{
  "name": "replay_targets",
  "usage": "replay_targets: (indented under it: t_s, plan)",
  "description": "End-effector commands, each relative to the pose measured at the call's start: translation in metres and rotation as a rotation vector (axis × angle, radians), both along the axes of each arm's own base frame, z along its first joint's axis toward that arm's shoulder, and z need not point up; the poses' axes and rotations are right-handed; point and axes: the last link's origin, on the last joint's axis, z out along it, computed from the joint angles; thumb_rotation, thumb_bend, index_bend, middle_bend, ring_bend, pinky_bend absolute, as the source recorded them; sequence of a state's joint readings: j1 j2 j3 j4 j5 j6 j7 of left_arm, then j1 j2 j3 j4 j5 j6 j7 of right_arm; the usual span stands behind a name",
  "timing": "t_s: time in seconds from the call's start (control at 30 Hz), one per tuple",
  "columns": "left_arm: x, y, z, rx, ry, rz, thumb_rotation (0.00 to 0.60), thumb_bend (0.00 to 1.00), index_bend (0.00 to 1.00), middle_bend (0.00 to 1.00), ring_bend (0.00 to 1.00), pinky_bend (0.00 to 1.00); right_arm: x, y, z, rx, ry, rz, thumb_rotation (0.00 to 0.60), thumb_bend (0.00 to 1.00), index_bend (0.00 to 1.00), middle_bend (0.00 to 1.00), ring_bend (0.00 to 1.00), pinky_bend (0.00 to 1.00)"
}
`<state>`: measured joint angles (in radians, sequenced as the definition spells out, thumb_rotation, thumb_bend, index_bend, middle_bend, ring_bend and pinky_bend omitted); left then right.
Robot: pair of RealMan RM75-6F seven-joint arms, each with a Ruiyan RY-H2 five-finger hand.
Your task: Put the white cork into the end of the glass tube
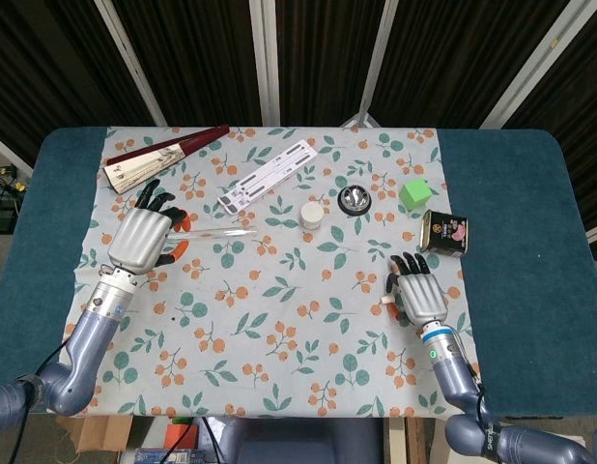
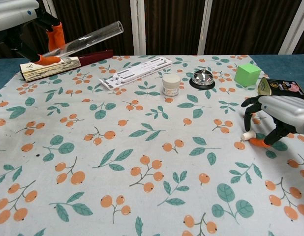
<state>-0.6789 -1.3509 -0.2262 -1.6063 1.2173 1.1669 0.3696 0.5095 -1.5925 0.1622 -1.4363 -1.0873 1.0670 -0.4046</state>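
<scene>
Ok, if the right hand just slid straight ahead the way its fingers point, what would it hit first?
Likely the dark printed tin can. The right hand points up the table toward it, with only flowered cloth between. The small white cork sits beside the fingers, not ahead. Depth is uncertain.
</scene>
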Motion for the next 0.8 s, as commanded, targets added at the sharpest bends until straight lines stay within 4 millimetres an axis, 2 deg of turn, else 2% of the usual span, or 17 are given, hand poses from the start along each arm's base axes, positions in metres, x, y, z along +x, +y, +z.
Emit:
replay_targets:
  t_s: [0.03,0.43,0.8]
  plan:
    - [0.0,0.0,0.0,0.0,0.0,0.0,0.6,0.54,0.69,0.73,0.21,0.0,0.0,0.001,0.0,0.001,0.0,-0.001,0.6,0.35,0.59,0.16,0.0,0.0]
    - [0.004,0.0,-0.004,-0.005,-0.005,-0.005,0.6,0.54,0.69,0.73,0.21,0.0,0.01,-0.002,0.01,-0.041,-0.02,0.031,0.6,0.36,0.66,0.2,0.0,0.0]
    - [0.014,0.004,-0.021,-0.021,-0.026,-0.002,0.6,0.54,0.69,0.73,0.21,0.0,0.03,-0.016,0.043,-0.191,-0.018,0.09,0.6,0.36,0.7,0.22,0.0,0.0]
